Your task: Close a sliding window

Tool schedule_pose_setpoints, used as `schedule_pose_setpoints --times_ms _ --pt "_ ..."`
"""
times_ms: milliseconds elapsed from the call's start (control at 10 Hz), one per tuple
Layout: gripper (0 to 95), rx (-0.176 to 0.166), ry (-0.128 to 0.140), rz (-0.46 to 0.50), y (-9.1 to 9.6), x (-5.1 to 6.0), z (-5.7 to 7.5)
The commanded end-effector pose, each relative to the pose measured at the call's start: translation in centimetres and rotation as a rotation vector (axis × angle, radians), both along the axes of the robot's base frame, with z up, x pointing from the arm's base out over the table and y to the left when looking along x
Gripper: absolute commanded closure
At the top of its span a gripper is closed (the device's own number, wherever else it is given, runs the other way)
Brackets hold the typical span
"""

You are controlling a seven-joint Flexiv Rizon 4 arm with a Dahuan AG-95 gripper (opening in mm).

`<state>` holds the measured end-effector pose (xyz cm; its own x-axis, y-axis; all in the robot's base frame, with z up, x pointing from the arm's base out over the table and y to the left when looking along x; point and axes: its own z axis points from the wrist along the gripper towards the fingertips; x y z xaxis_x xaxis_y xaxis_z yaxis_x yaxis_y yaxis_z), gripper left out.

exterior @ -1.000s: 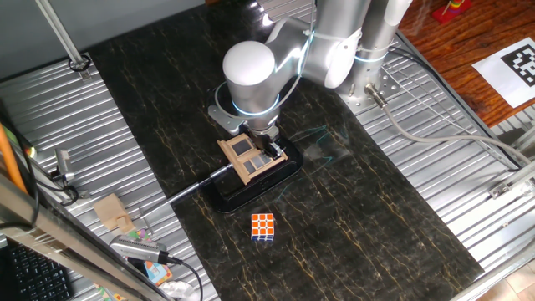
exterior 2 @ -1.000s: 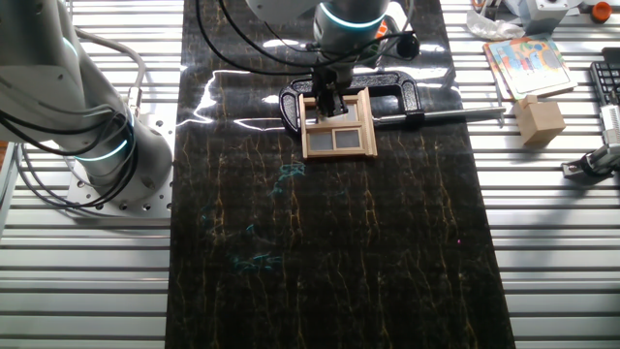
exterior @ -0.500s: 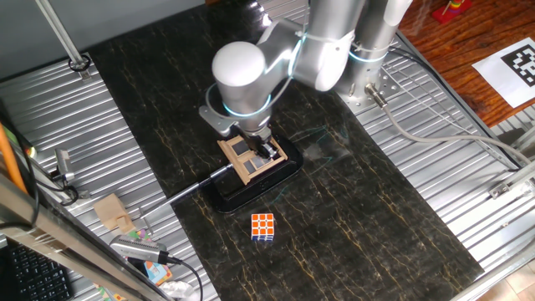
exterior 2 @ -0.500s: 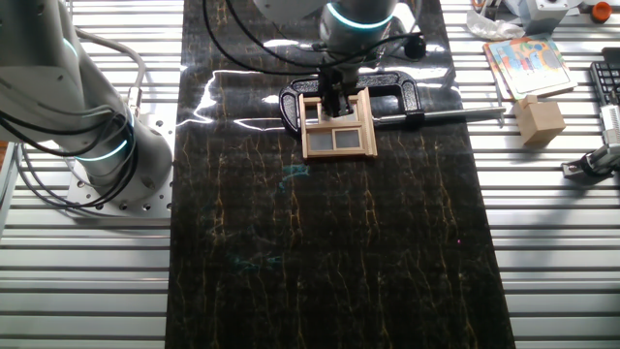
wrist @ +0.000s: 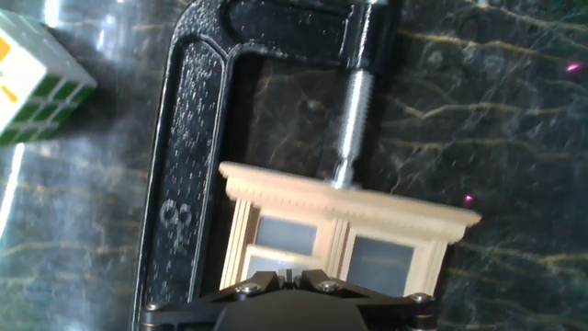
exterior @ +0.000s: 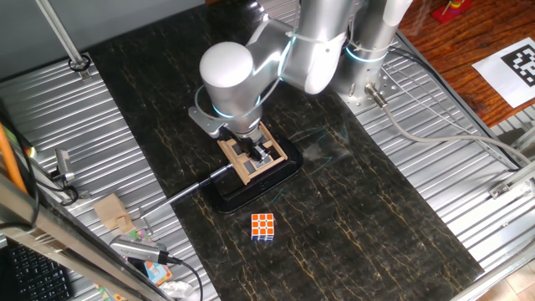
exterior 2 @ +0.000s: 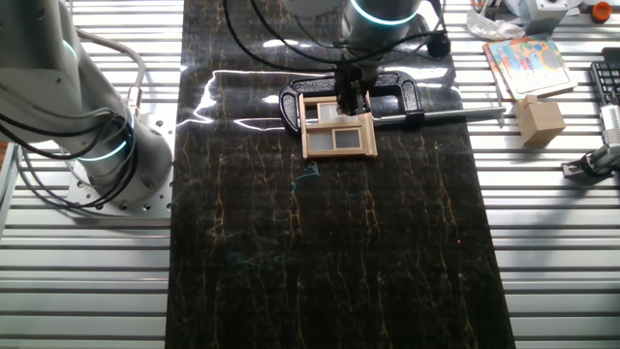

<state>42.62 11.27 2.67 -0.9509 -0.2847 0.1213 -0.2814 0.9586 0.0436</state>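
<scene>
The sliding window is lying near the middle of the dark tabletop, held in a black clamp. The pincer is pressing down on it; I cannot tell its opening.

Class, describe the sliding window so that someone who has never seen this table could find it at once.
Start at the dark marbled mat in the middle of the table and find the black C-clamp lying on it. The sliding window is held in that clamp: a small light-wood frame with grey panes. The puzzle cube nearby is multicoloured, not wooden.
</scene>
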Motion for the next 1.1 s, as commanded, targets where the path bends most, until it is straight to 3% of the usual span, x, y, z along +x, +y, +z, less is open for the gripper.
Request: schedule_pose_setpoints --times_ms 100,1100 --pt "95.0 0.002 -0.014 -0.002 -0.1 0.2 -0.3" --pt "95.0 0.002 -0.020 -0.009 0.0 1.7 -0.6"
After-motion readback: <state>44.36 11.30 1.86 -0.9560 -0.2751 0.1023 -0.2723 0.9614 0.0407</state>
